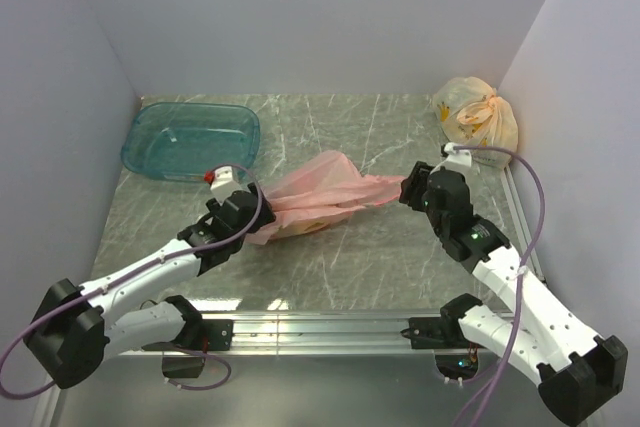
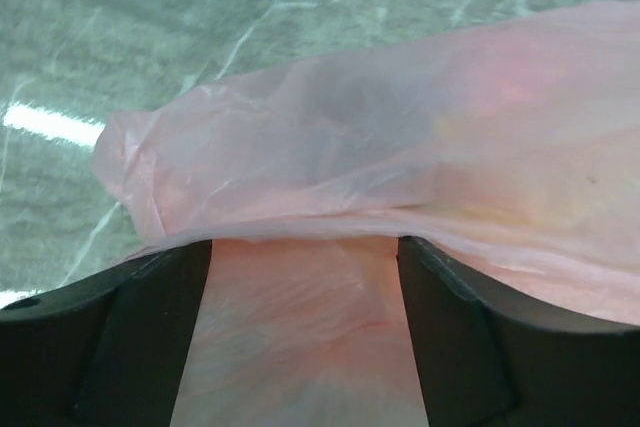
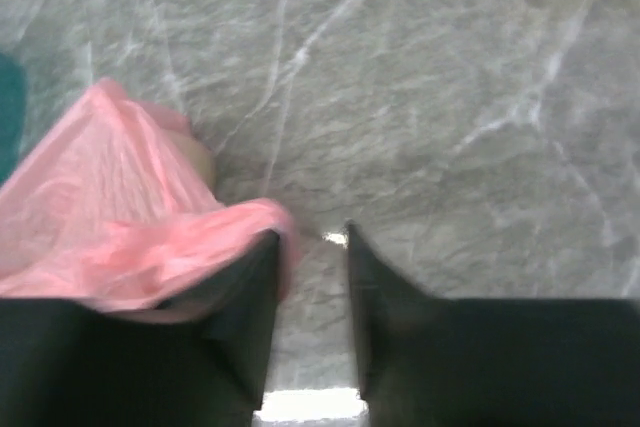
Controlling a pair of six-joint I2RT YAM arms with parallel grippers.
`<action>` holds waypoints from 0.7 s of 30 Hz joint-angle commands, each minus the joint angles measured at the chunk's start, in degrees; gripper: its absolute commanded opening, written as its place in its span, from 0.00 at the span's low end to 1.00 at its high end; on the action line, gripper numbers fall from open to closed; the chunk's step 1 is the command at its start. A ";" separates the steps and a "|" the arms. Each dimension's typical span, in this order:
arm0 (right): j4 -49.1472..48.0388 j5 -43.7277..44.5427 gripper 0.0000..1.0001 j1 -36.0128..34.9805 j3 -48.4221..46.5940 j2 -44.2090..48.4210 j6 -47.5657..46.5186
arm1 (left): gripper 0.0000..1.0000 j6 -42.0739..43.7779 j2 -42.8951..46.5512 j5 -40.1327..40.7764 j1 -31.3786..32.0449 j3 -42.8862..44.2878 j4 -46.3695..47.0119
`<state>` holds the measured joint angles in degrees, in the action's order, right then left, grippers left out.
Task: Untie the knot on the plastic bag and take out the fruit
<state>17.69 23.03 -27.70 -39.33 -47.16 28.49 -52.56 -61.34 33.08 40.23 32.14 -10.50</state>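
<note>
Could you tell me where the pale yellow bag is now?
In the top view, the pale yellow bag sits in the far right corner of the table, beyond the right gripper and apart from the plastic bag.

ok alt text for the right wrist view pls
The right gripper stands slightly open, with only bare table between its dark fingers. The crumpled pink plastic bag lies on the picture's left, bunched against one finger; grey marbled tabletop fills the rest.
</note>
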 commanded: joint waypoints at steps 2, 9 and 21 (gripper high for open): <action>-2.48 -9.04 0.74 -0.33 -6.72 0.91 -10.02 | 0.83 9.31 0.96 -8.02 -0.50 1.08 5.49; 4.09 -14.86 0.91 -8.76 -17.87 0.23 -23.90 | 0.90 13.53 -5.01 -11.90 1.87 4.68 8.30; 12.11 -26.36 0.93 -17.91 -31.33 -21.47 -47.55 | 0.98 16.16 -6.60 -9.00 5.12 6.53 6.90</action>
<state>26.22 0.27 -44.71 -70.63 -62.50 -11.31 -38.24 -68.95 23.40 44.99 37.10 -5.02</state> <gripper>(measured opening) 0.932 0.975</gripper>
